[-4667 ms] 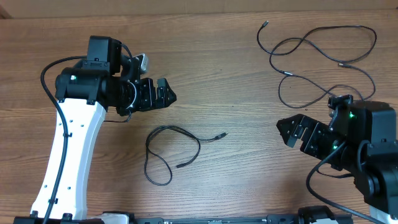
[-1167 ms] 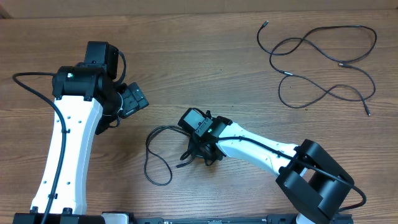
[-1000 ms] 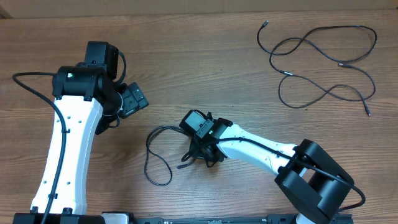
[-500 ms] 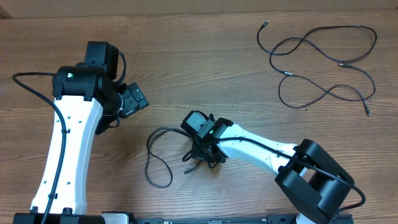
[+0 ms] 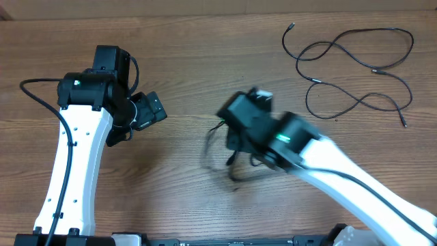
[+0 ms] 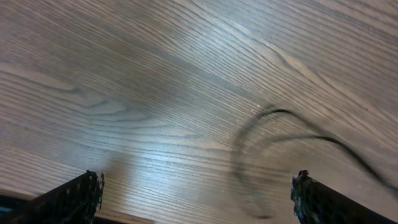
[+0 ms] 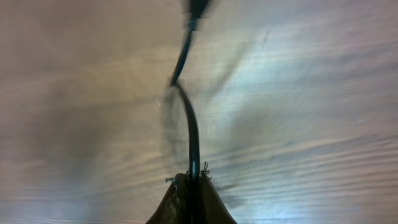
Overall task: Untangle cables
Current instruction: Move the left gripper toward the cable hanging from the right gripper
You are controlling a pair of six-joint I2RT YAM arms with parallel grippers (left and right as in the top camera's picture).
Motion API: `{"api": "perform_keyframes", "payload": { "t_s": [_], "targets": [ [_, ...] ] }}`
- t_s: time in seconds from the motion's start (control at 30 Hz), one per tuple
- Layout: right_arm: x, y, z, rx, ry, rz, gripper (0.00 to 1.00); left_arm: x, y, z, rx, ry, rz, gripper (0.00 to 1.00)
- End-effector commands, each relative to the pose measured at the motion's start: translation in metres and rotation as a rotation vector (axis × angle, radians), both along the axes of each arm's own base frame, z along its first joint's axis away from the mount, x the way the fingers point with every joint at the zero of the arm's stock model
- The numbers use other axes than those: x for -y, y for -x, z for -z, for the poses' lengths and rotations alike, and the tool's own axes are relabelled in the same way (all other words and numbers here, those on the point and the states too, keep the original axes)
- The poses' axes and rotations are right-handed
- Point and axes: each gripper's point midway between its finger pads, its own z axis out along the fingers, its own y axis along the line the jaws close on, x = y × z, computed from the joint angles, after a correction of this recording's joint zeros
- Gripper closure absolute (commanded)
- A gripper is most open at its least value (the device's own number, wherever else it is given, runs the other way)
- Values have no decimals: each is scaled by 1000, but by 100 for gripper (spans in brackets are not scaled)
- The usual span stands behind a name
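Note:
My right gripper is shut on a thin black cable, which runs straight out from its fingertips over the wood. From overhead, the right gripper is blurred with motion at the table's middle, and the held cable hangs from it in smeared dark strokes. More cables lie loosely crossed at the far right. My left gripper stands open at the left with nothing between its fingers. Seen from the left wrist, the left gripper hangs over bare wood, with the blurred cable ahead to the right.
The wooden table fills all views. The left arm's white link runs down the left side to the front edge. The right arm's white link crosses the lower right. A loose plug end lies at the back.
My right arm has risen and swung up and to the right, taking the cable with it. The loop that lay at the lower middle has left that spot. The left arm has barely moved.

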Motion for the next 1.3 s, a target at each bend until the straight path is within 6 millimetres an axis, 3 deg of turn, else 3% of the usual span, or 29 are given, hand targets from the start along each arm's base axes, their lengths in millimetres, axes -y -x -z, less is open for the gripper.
{"api": "perform_keyframes", "payload": {
  "t_s": [0.0, 0.17, 0.33, 0.57, 0.77, 0.93, 1.27],
  "targets": [
    [32, -8, -54, 193, 8, 65, 96, 11, 1, 2, -8, 51, 81, 0],
    [56, 3, -93, 303, -60, 101, 96, 23, 2, 0, 6, 104, 187, 1],
    [49, 13, -109, 314, -171, 65, 96, 42, 0, -4, 39, 157, 291, 0],
    [34, 17, -109, 280, -226, 21, 96, 107, 2, -21, 155, 349, 594, 0],
    [32, 18, -108, 270, -233, 13, 96, 132, -2, -27, 222, 359, 683, 0],
    [31, 17, -110, 279, -244, 14, 96, 171, 18, -44, 290, 514, 908, 0],
    [21, 9, -125, 329, -304, 14, 96, 198, 32, -40, 296, 483, 1027, 0]
  ]
}}
